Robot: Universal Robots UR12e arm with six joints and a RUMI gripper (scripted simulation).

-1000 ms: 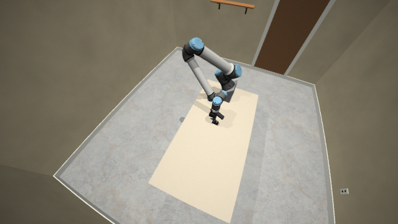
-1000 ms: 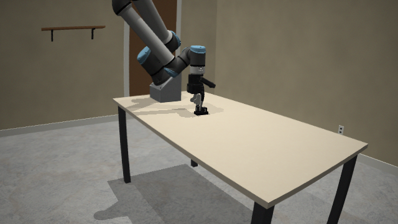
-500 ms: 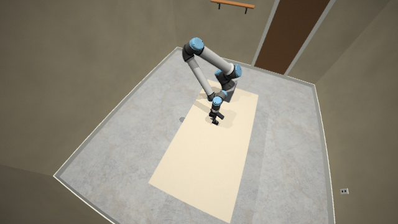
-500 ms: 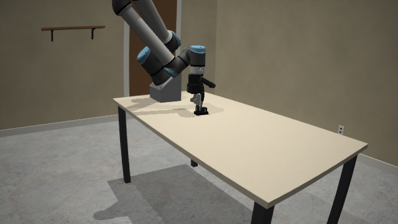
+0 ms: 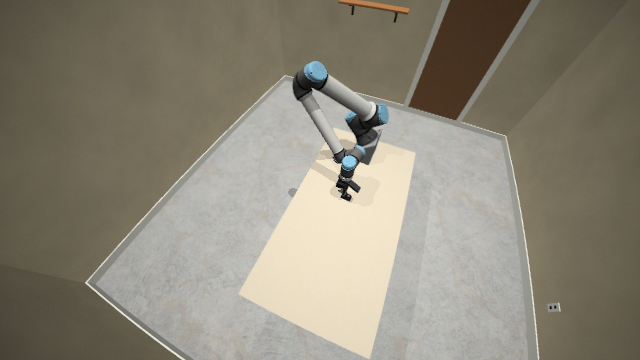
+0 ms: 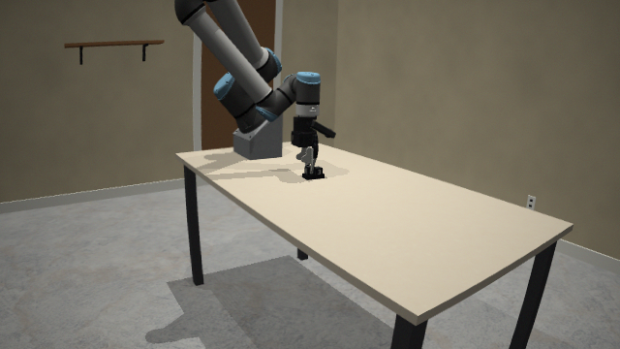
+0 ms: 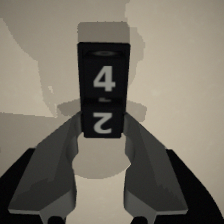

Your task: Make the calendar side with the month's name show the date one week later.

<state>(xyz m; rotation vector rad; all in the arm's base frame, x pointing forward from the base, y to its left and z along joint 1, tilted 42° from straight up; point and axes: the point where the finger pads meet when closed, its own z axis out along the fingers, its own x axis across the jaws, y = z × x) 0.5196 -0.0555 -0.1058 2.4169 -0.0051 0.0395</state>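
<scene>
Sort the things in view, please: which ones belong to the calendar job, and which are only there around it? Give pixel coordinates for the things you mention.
For the job:
- black calendar tray (image 6: 308, 176)
- dark cube showing a 4 (image 7: 104, 79)
- gripper fingers

Only around:
- wall rail (image 5: 374, 6) (image 6: 114, 44)
- brown door (image 5: 467, 55) (image 6: 211, 97)
- wall outlet (image 5: 553, 307) (image 6: 531, 202)

No visible change.
Between the earlier top and exterior pictures and the present ones, no difference can be made out in any part of the frame, centre or edges.
</scene>
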